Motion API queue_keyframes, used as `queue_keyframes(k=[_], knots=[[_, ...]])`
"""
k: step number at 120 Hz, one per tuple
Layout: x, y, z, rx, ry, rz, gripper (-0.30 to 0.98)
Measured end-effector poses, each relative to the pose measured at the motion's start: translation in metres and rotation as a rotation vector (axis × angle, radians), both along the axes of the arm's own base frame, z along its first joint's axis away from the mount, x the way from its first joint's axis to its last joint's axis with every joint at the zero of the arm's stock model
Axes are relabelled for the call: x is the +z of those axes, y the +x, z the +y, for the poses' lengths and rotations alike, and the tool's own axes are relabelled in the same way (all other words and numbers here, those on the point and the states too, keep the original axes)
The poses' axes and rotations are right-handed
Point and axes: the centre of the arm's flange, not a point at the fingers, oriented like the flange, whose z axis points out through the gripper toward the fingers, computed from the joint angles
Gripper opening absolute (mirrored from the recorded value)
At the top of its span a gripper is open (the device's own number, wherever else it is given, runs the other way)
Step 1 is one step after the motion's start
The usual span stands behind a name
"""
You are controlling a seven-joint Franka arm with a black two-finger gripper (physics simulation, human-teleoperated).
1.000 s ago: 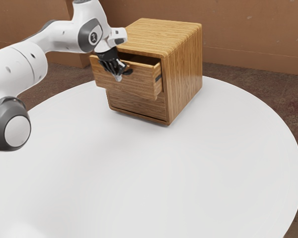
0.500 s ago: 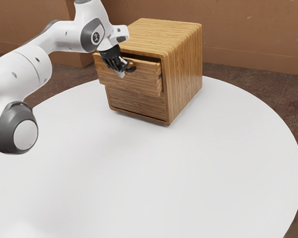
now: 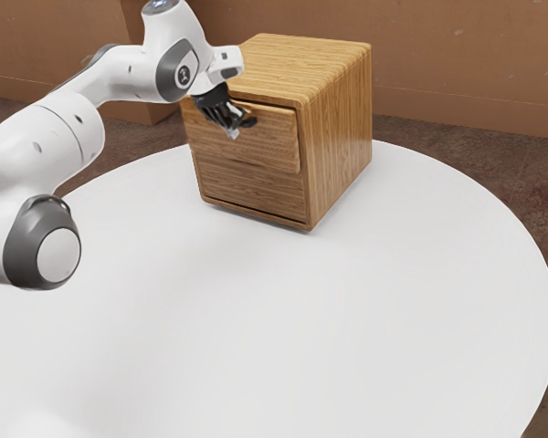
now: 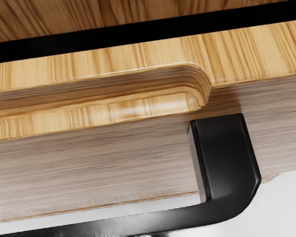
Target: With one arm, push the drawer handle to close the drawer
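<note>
My gripper (image 3: 230,122) is at the front of the wooden cabinet (image 3: 338,128), against or very near the black handle (image 3: 249,121) of the upper drawer (image 3: 272,146). How its fingers stand cannot be made out. The drawer front sticks out slightly from the cabinet. In the wrist view, a narrow dark gap runs between the drawer's top edge (image 4: 256,54) and the cabinet (image 4: 113,12). The black handle (image 4: 226,158) stands off the drawer front there, and its bar runs along the lower edge of the view.
Below the upper drawer is a second wooden front (image 3: 251,187), flush with the cabinet. The cabinet stands on a round white table (image 3: 301,319), near its far edge. A brown wall (image 3: 466,64) rises behind.
The upper drawer has slid in from well out to nearly flush with the cabinet. My gripper has moved with it toward the cabinet, staying at the handle.
</note>
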Motion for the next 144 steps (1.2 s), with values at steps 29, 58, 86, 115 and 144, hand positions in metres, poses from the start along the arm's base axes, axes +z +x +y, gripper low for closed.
queue_keyframes(k=[29, 58, 86, 115, 144], knots=[[0.003, 0.004, 0.0, -0.005, 0.004, -0.041, -0.09], [0.003, 0.008, 0.01, -0.002, -0.019, -0.075, -0.09], [0.006, -0.009, 0.019, 0.0, -0.011, -0.001, -0.09], [0.078, -0.23, -0.015, 0.014, 0.045, 0.215, 0.08], [0.251, -0.292, -0.037, 0.028, 0.095, 0.092, 0.48]])
